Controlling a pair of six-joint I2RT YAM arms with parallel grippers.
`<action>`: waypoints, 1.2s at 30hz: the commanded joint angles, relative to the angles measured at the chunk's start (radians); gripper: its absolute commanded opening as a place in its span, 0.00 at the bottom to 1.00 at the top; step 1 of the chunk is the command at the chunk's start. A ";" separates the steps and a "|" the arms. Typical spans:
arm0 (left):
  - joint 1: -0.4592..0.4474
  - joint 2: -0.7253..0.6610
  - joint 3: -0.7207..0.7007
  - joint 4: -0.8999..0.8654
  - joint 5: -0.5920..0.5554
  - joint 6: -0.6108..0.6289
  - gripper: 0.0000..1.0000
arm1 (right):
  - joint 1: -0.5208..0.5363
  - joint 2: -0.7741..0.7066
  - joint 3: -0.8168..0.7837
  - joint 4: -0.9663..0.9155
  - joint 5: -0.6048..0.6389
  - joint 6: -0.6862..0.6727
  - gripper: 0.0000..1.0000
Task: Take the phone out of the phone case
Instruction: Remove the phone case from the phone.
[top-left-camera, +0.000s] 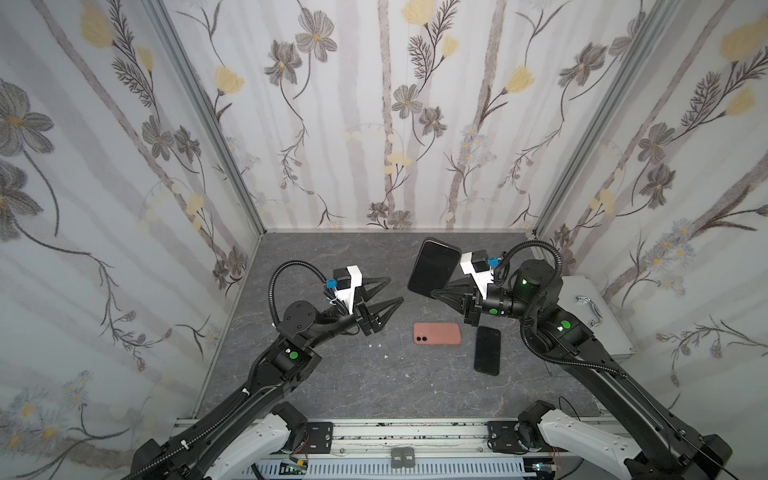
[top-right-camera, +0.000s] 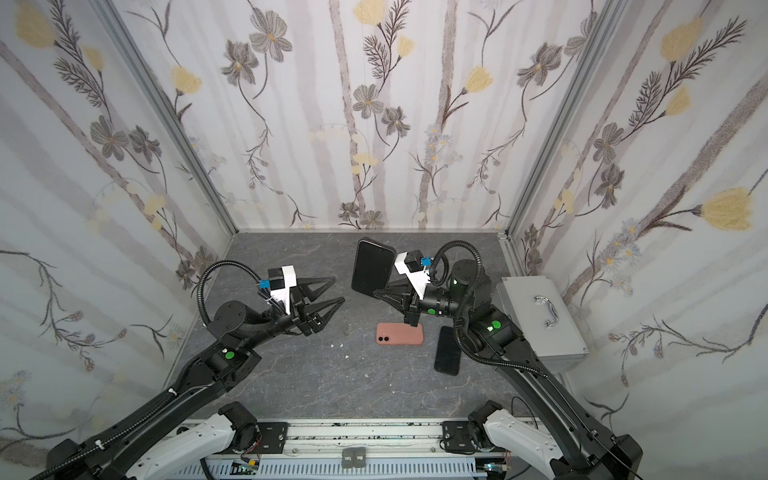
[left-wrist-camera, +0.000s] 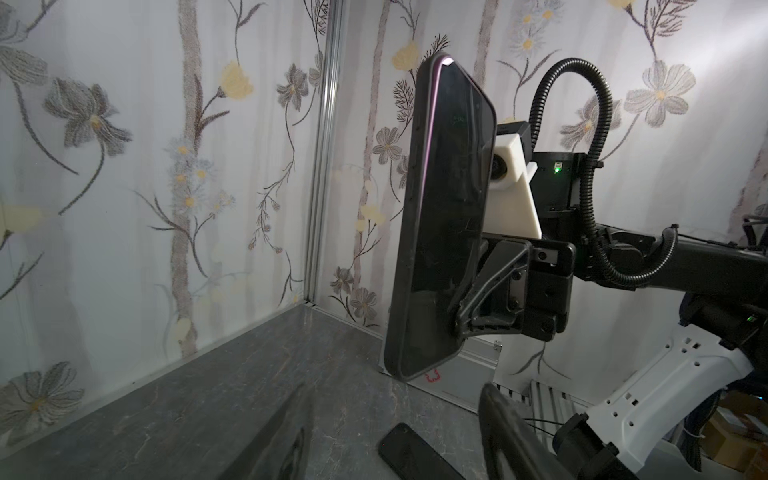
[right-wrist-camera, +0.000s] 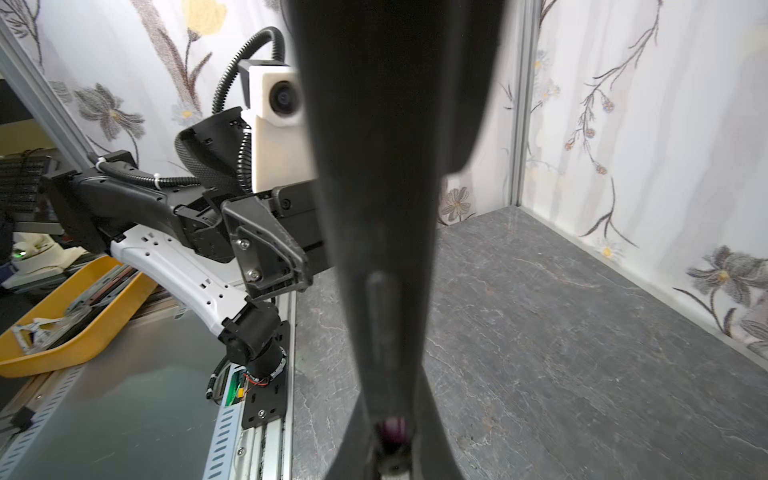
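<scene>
1. Black and glossy, the rectangular phone in its dark case (top-left-camera: 434, 268) stands raised above the grey marbled tabletop (top-left-camera: 332, 374), held upright with its screen towards the left arm; both top views show it in the far middle of the scene (top-right-camera: 372, 266).
2. The right gripper (top-left-camera: 436, 294) is clenched on the lower edge of this cased phone, its black fingers pinching the rim, as the left wrist view shows (left-wrist-camera: 461, 320).
3. In the right wrist view the dark case edge (right-wrist-camera: 386, 208) fills the middle of the picture, with a purple glint low between the fingers.
4. The left gripper (top-left-camera: 395, 293) is released: its two black triangular fingers stand spread and empty, just left of the held phone and not touching it.
5. A salmon-pink phone with two dark camera lenses (top-left-camera: 437, 333) lies flat on the tabletop, nearer than the held one.
6. A second flat black rectangle (top-left-camera: 487, 350), phone or case, lies just right of the pink one.
7. A grey metal box with a chrome handle (top-right-camera: 540, 316) sits at the right edge, behind the right arm.
</scene>
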 joint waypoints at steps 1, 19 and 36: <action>0.002 -0.038 0.006 -0.026 -0.023 0.205 0.60 | 0.009 -0.013 -0.001 -0.003 0.143 -0.070 0.00; -0.035 -0.051 0.052 0.015 -0.064 0.473 0.43 | 0.310 0.044 0.025 -0.119 0.637 -0.235 0.00; -0.055 -0.061 0.015 0.064 -0.132 0.463 0.41 | 0.382 0.054 0.015 -0.127 0.657 -0.257 0.00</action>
